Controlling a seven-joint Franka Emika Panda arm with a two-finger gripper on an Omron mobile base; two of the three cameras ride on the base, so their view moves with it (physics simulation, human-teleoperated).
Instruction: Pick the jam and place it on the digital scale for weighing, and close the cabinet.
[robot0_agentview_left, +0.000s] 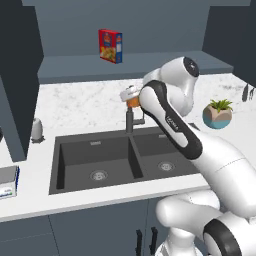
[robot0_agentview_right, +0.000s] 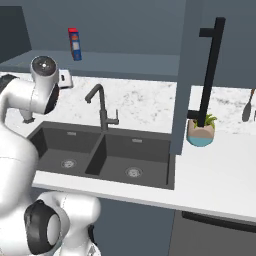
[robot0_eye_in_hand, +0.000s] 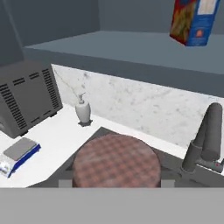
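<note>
My gripper (robot0_agentview_left: 131, 93) hangs over the back of the sink by the faucet, shut on the jam (robot0_agentview_left: 133, 102), a small orange-brown jar. The hand view looks down on the jam's (robot0_eye_in_hand: 115, 161) plaid reddish lid between the fingertips (robot0_eye_in_hand: 64, 183). The digital scale (robot0_eye_in_hand: 18, 153), with its grey plate and blue edge, lies on the counter down-left of the jar; it also sits at the counter's left edge (robot0_agentview_left: 7, 182). The cabinet (robot0_agentview_left: 125, 67) stands open: one door (robot0_agentview_left: 19, 75) juts out at the left, the other (robot0_agentview_right: 182, 75) carries a long black handle (robot0_agentview_right: 210, 70).
A red-and-yellow carton box (robot0_agentview_left: 110, 46) stands on the cabinet shelf. A double sink (robot0_agentview_left: 100, 160) with a dark faucet (robot0_agentview_right: 100, 105) is below the hand. A soap dispenser (robot0_eye_in_hand: 82, 110) and a dark grey appliance (robot0_eye_in_hand: 26, 98) stand near the scale. A potted plant (robot0_agentview_left: 218, 114) sits at the right.
</note>
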